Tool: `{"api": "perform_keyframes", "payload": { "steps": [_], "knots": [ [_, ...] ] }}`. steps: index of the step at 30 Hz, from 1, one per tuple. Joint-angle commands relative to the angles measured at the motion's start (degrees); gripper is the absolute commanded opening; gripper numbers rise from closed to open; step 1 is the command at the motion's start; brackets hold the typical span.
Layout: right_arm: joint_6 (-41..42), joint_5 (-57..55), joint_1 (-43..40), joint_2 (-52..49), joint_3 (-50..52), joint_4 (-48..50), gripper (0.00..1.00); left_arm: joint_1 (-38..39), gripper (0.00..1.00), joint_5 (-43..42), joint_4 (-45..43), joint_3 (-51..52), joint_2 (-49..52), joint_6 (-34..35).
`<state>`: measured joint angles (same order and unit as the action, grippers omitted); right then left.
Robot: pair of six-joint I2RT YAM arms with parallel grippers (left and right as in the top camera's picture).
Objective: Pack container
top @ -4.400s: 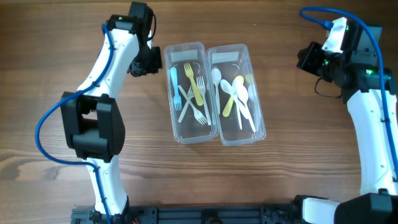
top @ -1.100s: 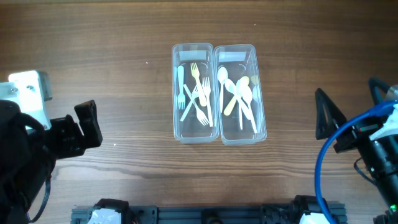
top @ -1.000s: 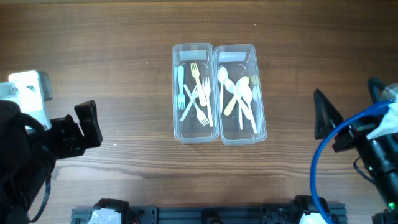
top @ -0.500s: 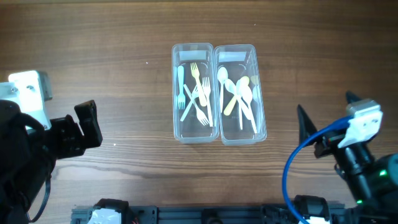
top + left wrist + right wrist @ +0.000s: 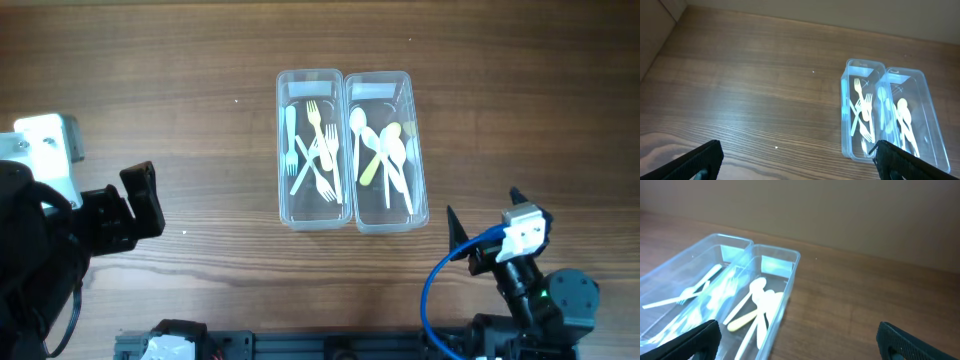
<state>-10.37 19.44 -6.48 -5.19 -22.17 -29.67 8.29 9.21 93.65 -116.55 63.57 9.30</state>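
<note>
Checking from the left: I found the left gripper (image 5: 796,150) spread wide with nothing in it, off at the left side of the table (image 5: 200,100), well apart from both bins. The fork container (image 5: 281,190) sat mid-table, touching the spoon container (image 5: 420,180) along their long sides. Forks (image 5: 318,140) were in one and spoons (image 5: 385,155) in the other, so sorted by type, I'd judge. No lids were visible. The right gripper (image 5: 797,327) was likewise fully spread and empty, near the spoon container's corner. Both hands clear reads to me as packing done.
</note>
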Motion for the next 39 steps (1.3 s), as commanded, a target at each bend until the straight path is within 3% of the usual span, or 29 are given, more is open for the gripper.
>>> {"api": "perform_keyframes", "payload": {
  "steps": [1, 16, 39],
  "knots": [
    [-0.11, -0.15, -0.24, 2.75, 2.97, 1.88, 1.0, 0.11, 1.0, 0.74, -0.09, 0.28, 0.13, 0.13],
    [0.07, 0.09, -0.24, 4.98, 11.85, 6.97, 1.0, 0.11, 1.0, 0.74, -0.09, 0.28, 0.13, 0.13],
    [-0.02, 0.02, -0.24, 4.98, 14.82, 8.61, 1.0, 0.11, 1.0, 0.74, -0.09, 0.28, 0.13, 0.13]
  ]
}}
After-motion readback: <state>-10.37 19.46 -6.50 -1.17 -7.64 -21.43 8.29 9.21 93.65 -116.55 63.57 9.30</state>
